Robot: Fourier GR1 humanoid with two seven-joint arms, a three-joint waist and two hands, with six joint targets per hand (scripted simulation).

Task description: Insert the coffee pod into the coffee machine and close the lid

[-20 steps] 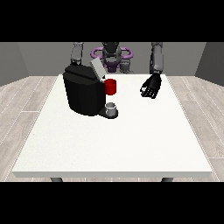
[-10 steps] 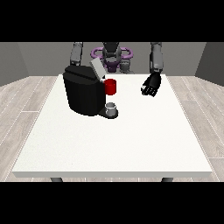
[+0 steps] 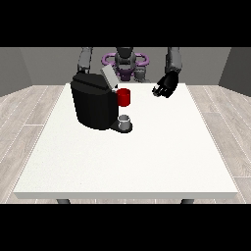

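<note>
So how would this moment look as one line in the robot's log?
lid: open | hand at the view's right: raised beside coffee machine, holding nothing visible | red thing at the machine

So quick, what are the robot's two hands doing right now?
Hand at the view's right: raised above the table, can't tell if open or holding anything.
Hand at the view's left: hidden behind the coffee machine.

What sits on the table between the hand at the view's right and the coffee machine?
Front view: nothing but bare table between the hand at the view's right and the coffee machine; the red thing at the machine adjoins it.
</note>
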